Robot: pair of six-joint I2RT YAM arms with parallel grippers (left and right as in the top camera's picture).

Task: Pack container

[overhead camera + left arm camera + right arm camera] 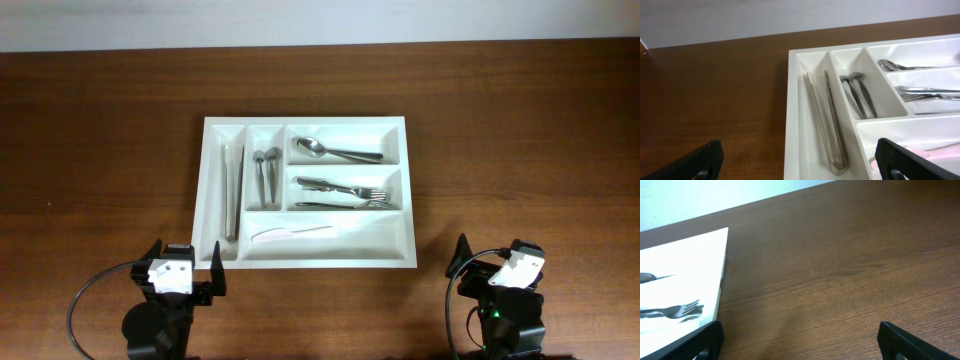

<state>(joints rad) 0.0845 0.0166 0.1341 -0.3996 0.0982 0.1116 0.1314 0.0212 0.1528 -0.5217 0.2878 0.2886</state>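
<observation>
Dark wood table (100, 150), pale wall strip beyond tray's far side.

Left gripper (183, 266): fingers spread wide, nothing between them. Its right-hand finger (910, 160) over tray's near-left corner, by tongs slot.

Right gripper (500, 272): likewise wide and empty, over bare wood off tray's near-right corner, apart from the rim.

Tray (410, 190): flat on table, just ahead of both grippers.
- Leftmost slot: tongs (232, 190).
- Next slot: two small spoons (265, 168).
- Far bay: big spoon (335, 150).
- Middle bay: forks (345, 190).
- Near bay: knife.

No loose cutlery seen outside tray. Packing judged done or close to it.

Risk: left finger catching near rim on any drop or forward reach, with tray skewed and tongs flicked out. Lesser risk on right, only from a sideways sweep into tray wall.

Pose: both arms low on tray's near side, wrists roughly level, left wrist camera looking across tray toward its far side, right one mostly across bare wood.
</observation>
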